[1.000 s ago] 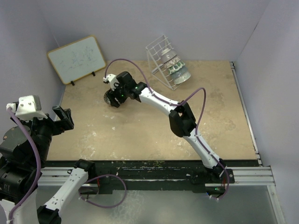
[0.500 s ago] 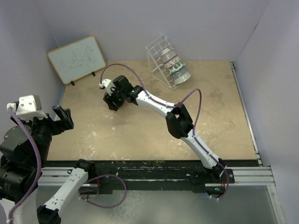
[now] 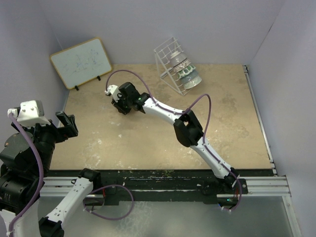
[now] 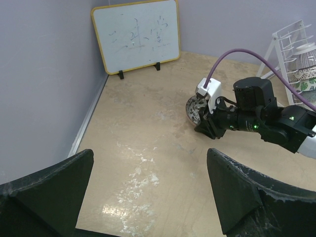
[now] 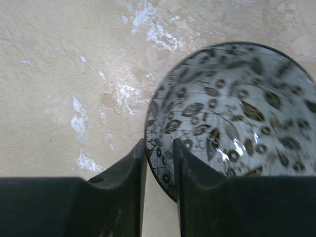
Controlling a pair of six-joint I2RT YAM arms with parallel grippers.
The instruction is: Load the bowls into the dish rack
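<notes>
Right gripper point(image 5: 159, 148) is closing on the rim of the dark speckled bowl point(image 5: 237, 113). Left gripper point(image 4: 149, 155) is held wide open, well apart.

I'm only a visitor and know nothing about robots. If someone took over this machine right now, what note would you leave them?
Left gripper: open, empty, well away from the bowls.
Right gripper: closing on the rim of the dark speckled bowl, which is tipped up on edge.
Dish rack: already holds the other bowls, four as far as I can tell.
Left to do: carry this last bowl over and slot it in.
</notes>
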